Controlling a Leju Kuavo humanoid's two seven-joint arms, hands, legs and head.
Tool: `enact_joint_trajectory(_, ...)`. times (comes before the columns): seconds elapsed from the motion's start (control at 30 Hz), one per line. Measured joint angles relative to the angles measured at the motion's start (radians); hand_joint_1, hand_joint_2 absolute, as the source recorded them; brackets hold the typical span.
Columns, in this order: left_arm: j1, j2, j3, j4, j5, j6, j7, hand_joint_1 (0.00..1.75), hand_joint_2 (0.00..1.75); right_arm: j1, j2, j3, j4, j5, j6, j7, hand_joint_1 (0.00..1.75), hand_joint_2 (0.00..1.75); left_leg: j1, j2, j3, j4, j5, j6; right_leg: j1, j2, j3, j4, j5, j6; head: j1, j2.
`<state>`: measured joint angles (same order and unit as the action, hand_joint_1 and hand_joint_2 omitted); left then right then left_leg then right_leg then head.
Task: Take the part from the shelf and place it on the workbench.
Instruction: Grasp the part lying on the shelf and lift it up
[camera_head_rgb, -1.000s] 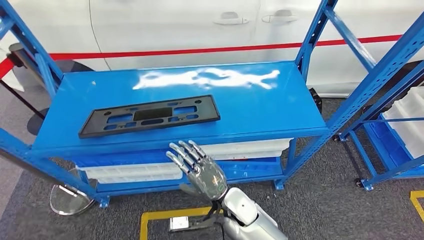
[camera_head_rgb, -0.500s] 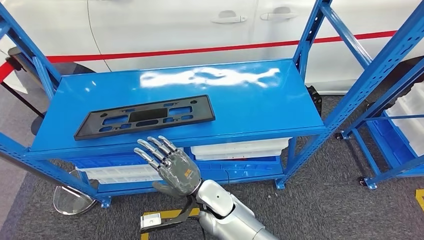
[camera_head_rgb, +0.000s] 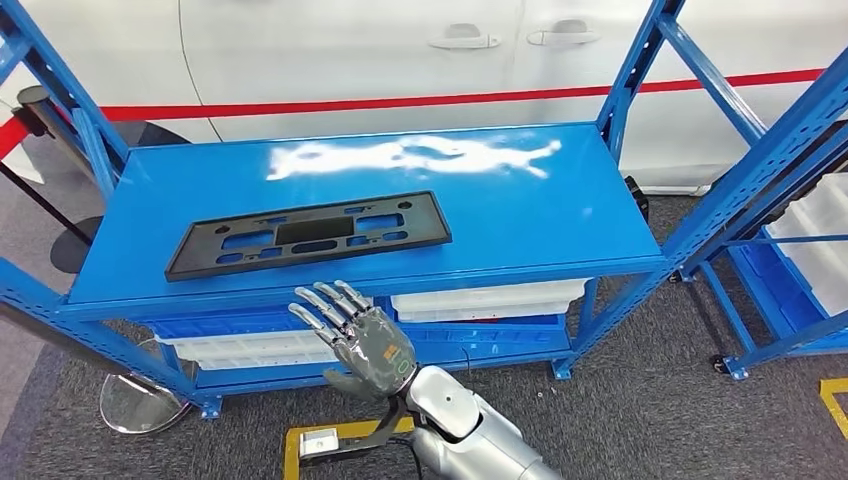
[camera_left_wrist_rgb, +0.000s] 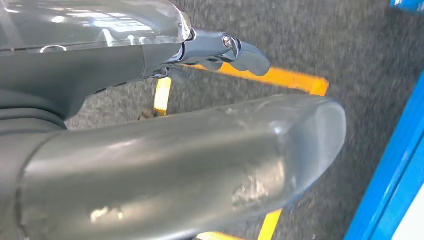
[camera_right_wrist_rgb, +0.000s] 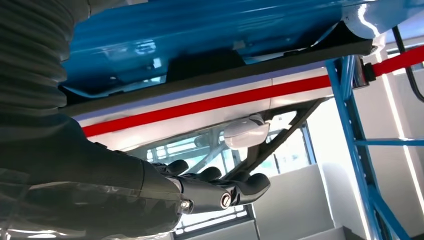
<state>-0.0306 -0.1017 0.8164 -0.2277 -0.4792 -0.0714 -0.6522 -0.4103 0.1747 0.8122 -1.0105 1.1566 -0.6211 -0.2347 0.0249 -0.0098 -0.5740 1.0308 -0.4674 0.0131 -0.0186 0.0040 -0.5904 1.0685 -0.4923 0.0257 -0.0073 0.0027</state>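
Head view is showing the right hand (camera_head_rgb: 362, 340) hovering in front of the blue shelf (camera_head_rgb: 520, 215), fingers spread and holding nothing, slightly farther right than half a second ago. Black flat part (camera_head_rgb: 308, 234) is lying on the shelf's top surface, untouched, just beyond the fingertips. Left hand (camera_left_wrist_rgb: 150, 150) is hanging over grey floor; its finger state cannot be judged.

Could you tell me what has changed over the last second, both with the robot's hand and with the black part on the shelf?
The right hand swung left below the shelf's front edge, then came partway back, ending left of its starting place. Its fingers remain spread and it holds nothing. The whole picture shifted slightly, so the camera moved. The black part lies flat on the shelf as before, untouched.
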Motion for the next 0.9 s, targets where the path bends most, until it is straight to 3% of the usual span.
enact_joint_trajectory(0.1,-0.002,0.000,0.000,0.000,-0.010,0.002,0.002,0.00,0.00,-0.009,-0.006,-0.005,0.007,0.023,-0.004,0.023,0.00,1.75,-0.005,0.001,0.004,-0.001,-0.003,0.011,0.001,-0.001,-0.094,0.173,-0.084,0.003,0.003,0.000)
enact_joint_trajectory(0.13,-0.002,0.000,0.000,0.000,-0.012,0.002,0.003,0.00,0.00,-0.010,-0.009,-0.008,0.011,0.028,-0.005,0.028,0.00,1.75,-0.009,0.001,0.005,-0.001,-0.005,0.013,0.003,-0.001,-0.125,0.223,-0.100,0.002,0.003,0.000)
enact_joint_trajectory(0.17,-0.002,0.000,0.000,0.000,-0.014,0.002,0.003,0.00,0.00,-0.011,-0.011,-0.011,0.016,0.032,-0.007,0.031,0.00,1.75,-0.012,0.001,0.008,-0.001,-0.007,0.016,0.006,-0.001,-0.140,0.238,-0.095,-0.003,0.003,0.000)
enact_joint_trajectory(0.2,-0.001,0.000,0.000,0.000,-0.015,0.002,0.003,0.00,0.00,-0.011,-0.013,-0.013,0.021,0.037,-0.010,0.035,0.00,1.75,-0.017,0.000,0.013,-0.001,-0.010,0.017,0.010,-0.001,-0.136,0.215,-0.071,-0.011,0.003,0.000)
enact_joint_trajectory(0.27,-0.001,-0.002,0.000,0.000,-0.021,0.002,0.003,0.00,0.00,-0.017,-0.014,-0.021,0.030,0.056,-0.022,0.054,0.00,1.75,-0.024,-0.001,0.025,-0.001,-0.018,0.018,0.021,-0.001,-0.086,0.092,0.007,-0.037,0.003,0.000)
enact_joint_trajectory(0.3,-0.002,-0.005,0.000,0.001,-0.025,0.002,0.003,0.00,0.00,-0.022,-0.014,-0.027,0.039,0.067,-0.032,0.066,0.00,1.75,-0.027,-0.001,0.030,-0.002,-0.021,0.017,0.028,-0.001,-0.062,0.032,0.031,-0.051,0.000,0.000)
enact_joint_trajectory(0.37,-0.005,-0.009,0.000,0.002,-0.036,0.001,0.002,0.00,0.00,-0.033,-0.012,-0.046,0.068,0.086,-0.053,0.084,0.00,1.75,-0.025,-0.002,0.035,-0.006,-0.024,0.010,0.038,-0.002,-0.037,-0.033,0.046,-0.070,-0.005,0.000)
enact_joint_trajectory(0.43,-0.007,-0.010,0.000,0.002,-0.047,0.001,0.002,0.00,0.00,-0.040,-0.009,-0.068,0.101,0.095,-0.064,0.090,0.00,1.75,-0.024,-0.002,0.041,-0.004,-0.017,-0.004,0.040,-0.001,-0.024,-0.053,0.050,-0.074,-0.005,0.000)
enact_joint_trajectory(0.5,-0.008,-0.010,0.000,0.002,-0.056,0.002,0.002,0.00,0.00,-0.044,-0.005,-0.089,0.127,0.103,-0.068,0.091,0.00,1.75,-0.024,0.001,0.043,0.015,-0.028,-0.014,0.032,-0.002,0.000,-0.072,0.056,-0.076,-0.006,0.000)
enact_joint_trajectory(0.53,-0.008,-0.010,0.000,0.002,-0.061,0.002,0.003,0.00,0.00,-0.048,-0.003,-0.099,0.138,0.107,-0.070,0.091,0.00,1.75,-0.023,0.001,0.031,0.043,-0.048,-0.017,0.027,-0.003,0.010,-0.080,0.057,-0.077,-0.008,0.000)
enact_joint_trajectory(0.6,-0.011,-0.011,0.000,0.002,-0.066,0.002,0.003,0.00,0.00,-0.054,0.001,-0.116,0.160,0.114,-0.073,0.090,0.00,1.75,-0.016,0.003,-0.029,0.151,-0.108,-0.026,0.023,-0.005,0.019,-0.085,0.053,-0.078,-0.012,0.000)
enact_joint_trajectory(0.67,-0.010,-0.010,0.000,0.002,-0.067,0.003,0.003,0.00,0.00,-0.055,0.002,-0.125,0.175,0.115,-0.073,0.089,0.00,1.75,-0.008,0.003,-0.089,0.240,-0.136,-0.041,0.021,-0.005,0.020,-0.082,0.048,-0.075,-0.012,0.000)
enact_joint_trajectory(0.7,-0.009,-0.010,0.000,0.002,-0.068,0.003,0.003,0.00,0.00,-0.054,0.002,-0.128,0.182,0.115,-0.073,0.089,0.00,1.75,-0.004,0.003,-0.097,0.237,-0.118,-0.047,0.019,-0.004,0.022,-0.079,0.043,-0.071,-0.012,0.000)
enact_joint_trajectory(0.73,-0.007,-0.009,0.000,0.002,-0.068,0.003,0.003,0.00,0.00,-0.054,0.003,-0.131,0.187,0.115,-0.073,0.088,0.00,1.75,-0.001,0.004,-0.087,0.198,-0.083,-0.052,0.016,-0.003,0.025,-0.075,0.038,-0.067,-0.012,0.000)
enact_joint_trajectory(0.8,-0.007,-0.008,0.000,0.002,-0.068,0.004,0.004,0.00,0.00,-0.055,0.004,-0.137,0.197,0.115,-0.073,0.088,0.00,1.75,0.003,0.005,-0.045,0.073,-0.005,-0.056,0.012,-0.002,0.031,-0.064,0.025,-0.055,-0.013,0.000)
enact_joint_trajectory(0.87,-0.008,-0.008,0.000,0.003,-0.070,0.004,0.005,0.00,0.00,-0.056,0.006,-0.141,0.205,0.116,-0.073,0.088,0.00,1.75,0.000,0.007,-0.026,0.008,0.015,-0.047,0.013,-0.003,0.027,-0.051,0.015,-0.043,-0.015,0.000)
enact_joint_trajectory(0.9,-0.007,-0.008,0.000,0.003,-0.072,0.004,0.006,0.00,0.00,-0.056,0.006,-0.143,0.209,0.119,-0.073,0.088,0.00,1.75,-0.003,0.007,-0.027,0.008,0.009,-0.038,0.014,-0.004,0.025,-0.047,0.012,-0.037,-0.015,0.000)
